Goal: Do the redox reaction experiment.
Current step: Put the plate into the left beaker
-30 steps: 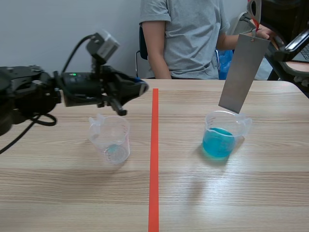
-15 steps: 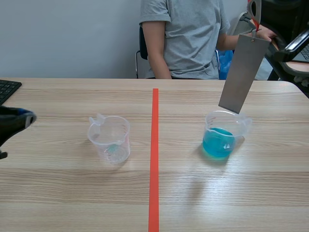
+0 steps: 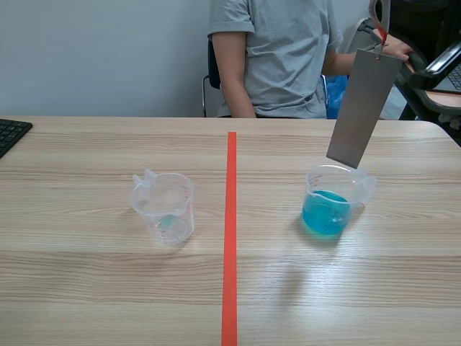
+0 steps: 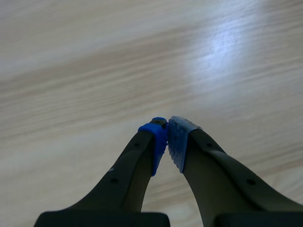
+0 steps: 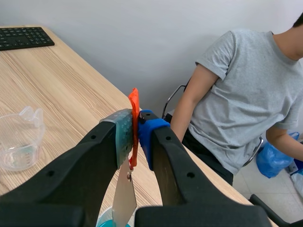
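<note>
**Left arm clear, strip not dipped yet.**
Left arm has pulled out of the scene view; a second ago it hung over the near-empty clear plastic beaker (image 3: 164,207), at 9 o'clock from the orange-red tape line (image 3: 230,238). Left gripper (image 4: 166,135) is now low over bare wooden table (image 4: 94,56), pads pressed together on nothing. Right gripper (image 5: 135,127) hasn't moved: clamped on the orange tag (image 5: 134,101) of the flat grey metal strip (image 3: 361,108). The strip hangs tilted at 12 o'clock over the clear beaker of blue liquid (image 3: 328,205), lower edge at rim height, not in the liquid. I read the left side as done; lowering the strip is next.
</note>
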Controlling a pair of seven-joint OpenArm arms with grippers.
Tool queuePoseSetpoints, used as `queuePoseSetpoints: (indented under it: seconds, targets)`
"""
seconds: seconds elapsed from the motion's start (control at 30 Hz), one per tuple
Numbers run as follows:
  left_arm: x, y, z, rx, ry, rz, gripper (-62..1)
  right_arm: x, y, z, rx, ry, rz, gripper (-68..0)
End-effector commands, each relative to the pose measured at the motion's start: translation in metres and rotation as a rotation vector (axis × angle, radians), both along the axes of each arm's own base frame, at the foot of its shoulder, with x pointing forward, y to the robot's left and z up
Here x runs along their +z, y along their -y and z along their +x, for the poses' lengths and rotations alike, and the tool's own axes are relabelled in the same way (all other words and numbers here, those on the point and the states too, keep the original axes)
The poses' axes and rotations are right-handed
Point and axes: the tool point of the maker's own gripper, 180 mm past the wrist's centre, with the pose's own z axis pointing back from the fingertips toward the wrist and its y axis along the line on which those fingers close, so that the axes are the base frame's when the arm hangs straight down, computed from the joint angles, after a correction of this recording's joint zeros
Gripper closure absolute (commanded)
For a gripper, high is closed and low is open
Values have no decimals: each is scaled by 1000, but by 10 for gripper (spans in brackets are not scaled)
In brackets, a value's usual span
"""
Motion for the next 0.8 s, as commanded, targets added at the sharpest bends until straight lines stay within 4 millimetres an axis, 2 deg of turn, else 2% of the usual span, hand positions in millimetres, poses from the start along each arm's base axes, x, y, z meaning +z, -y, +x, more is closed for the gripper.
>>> queuePoseSetpoints:
  seconds: [0.0,0.2,0.33,0.77]
  targets:
    - [-2,4,-9,26,6,-27,-51,14,-1,0,16,41,4,-15]
    - [-23,10,-60,110,-87,-69,-51,18,-11,3,45,42,-10,-15]
    - [-31,16,-81,147,-124,-92,-51,23,-25,3,87,59,-9,-15]
    - [-34,21,-86,171,-128,-113,-51,40,-91,-2,268,100,16,-15]
